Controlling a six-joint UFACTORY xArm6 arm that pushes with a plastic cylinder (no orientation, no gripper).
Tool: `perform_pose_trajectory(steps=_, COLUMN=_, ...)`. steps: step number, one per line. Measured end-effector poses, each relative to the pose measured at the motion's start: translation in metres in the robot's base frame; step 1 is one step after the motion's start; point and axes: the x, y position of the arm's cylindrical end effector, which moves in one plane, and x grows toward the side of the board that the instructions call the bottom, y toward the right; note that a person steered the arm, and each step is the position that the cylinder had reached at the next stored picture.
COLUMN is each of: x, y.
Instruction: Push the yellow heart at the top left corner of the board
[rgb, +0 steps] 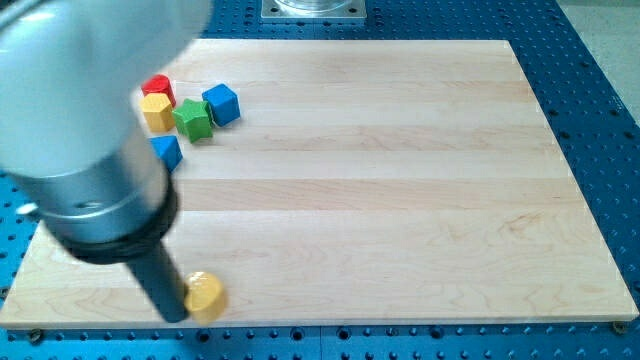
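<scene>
1. Pincerless, my arm is ending in a dark rod, so nothing is opening or closing; my tip is touching the yellow heart on its left.
2. That heart is sitting near the tabletop's bottom left edge.
3. Up at the view's left, a red block, yellow block, green block and blue cube are clustering, with another blue block just below.
4. A blue perforated bench is surrounding the wooden board.

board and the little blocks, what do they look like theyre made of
The board looks like pale, matte wood: grain lines and plank seams run across it. The blocks, such as the blue cube and the yellow block beside my tip, look like painted wood or plastic; their solid colour and slight sheen leave it open.
</scene>
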Motion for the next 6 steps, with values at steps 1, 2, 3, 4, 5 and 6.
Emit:
perform_pose_trajectory(steps=1, x=-0.034, y=0.073)
perform_pose_trajectory(steps=2, x=-0.081, y=0.116)
perform_pose_trajectory(steps=3, x=-0.063, y=0.062)
perform_pose_trajectory(steps=4, x=-0.037, y=0.057)
perform_pose_trajectory(steps=5, x=0.003, y=0.084)
perform_pose_trajectory(steps=6, x=-0.003, y=0.149)
